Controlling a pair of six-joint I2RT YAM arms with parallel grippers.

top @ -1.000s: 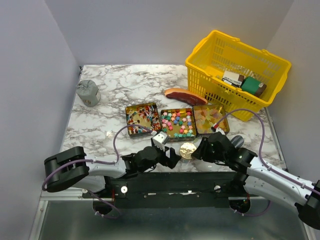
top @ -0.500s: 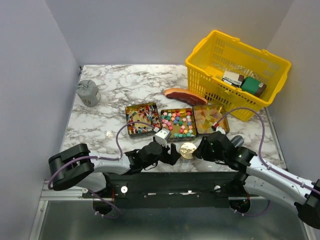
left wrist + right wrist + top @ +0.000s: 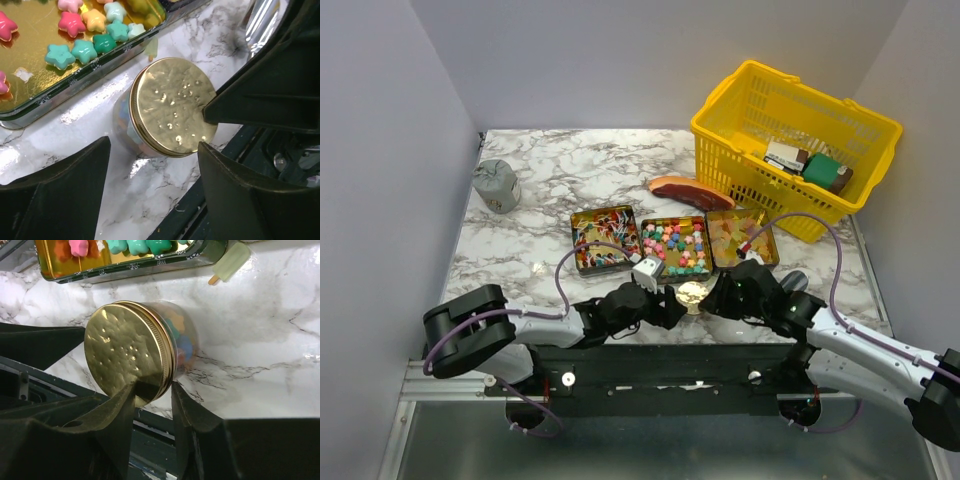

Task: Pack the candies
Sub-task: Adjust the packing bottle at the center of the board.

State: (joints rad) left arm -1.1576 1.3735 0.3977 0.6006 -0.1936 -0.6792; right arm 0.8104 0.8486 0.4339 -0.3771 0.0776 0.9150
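A small clear jar (image 3: 694, 296) with a gold lid (image 3: 172, 105) stands upright at the table's near edge, pastel candies (image 3: 182, 340) visible inside it. My right gripper (image 3: 152, 390) is shut on the lid's rim, one finger across the lid face and the other behind the rim. My left gripper (image 3: 154, 145) is open, its fingers either side of the jar's lower edge and not touching it. Behind stand three tins: star candies (image 3: 675, 248), small lollies on white sticks and yellow-orange pieces (image 3: 740, 238).
A yellow basket (image 3: 720, 125) with boxed packets stands at the back right, a reddish-brown slab (image 3: 690, 190) beside it. A grey pouch (image 3: 497, 185) sits at the far left. A pale green lolly-shaped piece (image 3: 229, 262) lies by the star tin. The black frame rail runs just below the jar.
My left gripper slid right up to the jar and its jaws narrowed a little. My right gripper closed onto the lid rim, and the jar shifted slightly.
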